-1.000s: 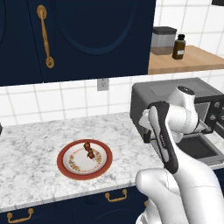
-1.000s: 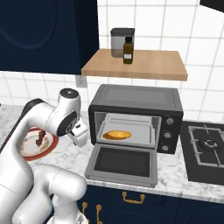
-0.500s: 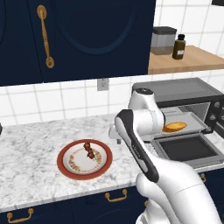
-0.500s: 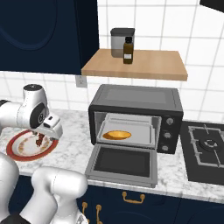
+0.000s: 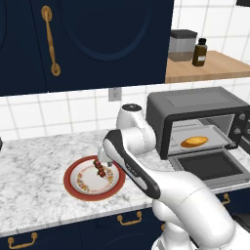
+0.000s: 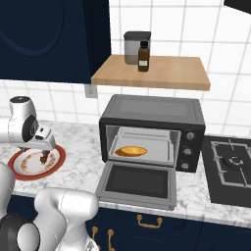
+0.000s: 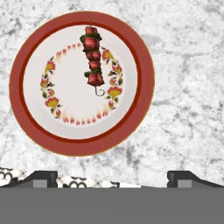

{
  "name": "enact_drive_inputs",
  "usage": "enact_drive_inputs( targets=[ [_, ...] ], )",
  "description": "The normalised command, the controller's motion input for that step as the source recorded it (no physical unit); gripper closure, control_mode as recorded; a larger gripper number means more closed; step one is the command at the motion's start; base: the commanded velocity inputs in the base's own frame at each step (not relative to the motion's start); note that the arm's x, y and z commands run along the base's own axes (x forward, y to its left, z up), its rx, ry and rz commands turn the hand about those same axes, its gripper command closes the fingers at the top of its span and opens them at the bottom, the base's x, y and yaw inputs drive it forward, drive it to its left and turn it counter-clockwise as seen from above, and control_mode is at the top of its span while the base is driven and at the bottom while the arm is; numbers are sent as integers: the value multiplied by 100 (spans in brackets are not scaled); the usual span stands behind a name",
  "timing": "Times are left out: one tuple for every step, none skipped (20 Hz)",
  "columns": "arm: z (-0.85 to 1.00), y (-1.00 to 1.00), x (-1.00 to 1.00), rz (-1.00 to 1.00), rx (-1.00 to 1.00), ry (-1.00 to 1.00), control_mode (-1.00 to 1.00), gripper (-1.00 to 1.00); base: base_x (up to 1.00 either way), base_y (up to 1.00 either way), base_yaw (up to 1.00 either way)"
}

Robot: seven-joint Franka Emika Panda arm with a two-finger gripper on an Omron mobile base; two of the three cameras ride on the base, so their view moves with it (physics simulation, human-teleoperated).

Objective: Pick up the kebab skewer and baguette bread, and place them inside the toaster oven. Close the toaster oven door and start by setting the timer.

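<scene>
The kebab skewer (image 7: pixel 92 61) lies on a red-rimmed patterned plate (image 7: pixel 17 87) on the marble counter, also seen as the skewer (image 5: pixel 100 169) (image 6: pixel 44 158). My gripper (image 7: pixel 113 178) hangs open above the plate, pointing down, with nothing between its fingertips (image 7: pixel 43 177); it is the gripper (image 5: pixel 103 162) (image 6: pixel 45 150) just over the skewer. The baguette bread (image 5: pixel 194 141) (image 6: pixel 130 151) rests on the tray inside the toaster oven (image 5: pixel 195 110) (image 6: pixel 152 112). The toaster oven door (image 5: pixel 212 167) (image 6: pixel 138 182) lies dropped open and flat.
A wooden shelf (image 6: pixel 152 73) above the oven carries a grey canister (image 6: pixel 136 46) and a dark bottle (image 6: pixel 143 56). A gas hob (image 6: pixel 230 164) sits right of the oven. Dark blue cabinets (image 5: pixel 88 39) hang over the counter.
The arm has swung left from the front of the oven to above the plate. The gripper stays open. The bread stays in the oven.
</scene>
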Motion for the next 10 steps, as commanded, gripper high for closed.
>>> enact_drive_inputs(
  targets=[
    [-36, 69, 44, 13, 0, 0, -100, -100, 0, 0, 0],
    [-41, 51, 64, 11, 0, 0, -100, -100, 0, 0, 0],
    [-49, 41, 66, 4, 0, 0, -100, -100, 0, 0, 0],
    [-58, 47, 74, 0, -1, 0, -100, -100, 0, 0, 0],
    [-56, 45, 78, 0, 0, 0, -100, -100, 0, 0, 0],
    [-56, 41, 78, 0, 0, 0, -100, -100, 0, 0, 0],
    [-52, 33, 84, 0, 0, -1, -100, -100, 0, 0, 0],
    [-44, 19, 87, 0, 0, 0, -100, -100, 0, 0, 0],
    [-41, 14, 88, 0, 0, 0, -100, -100, 0, 0, 0],
    [-36, 14, 83, 0, 0, 0, -100, -100, 0, 0, 0]
  ],
)
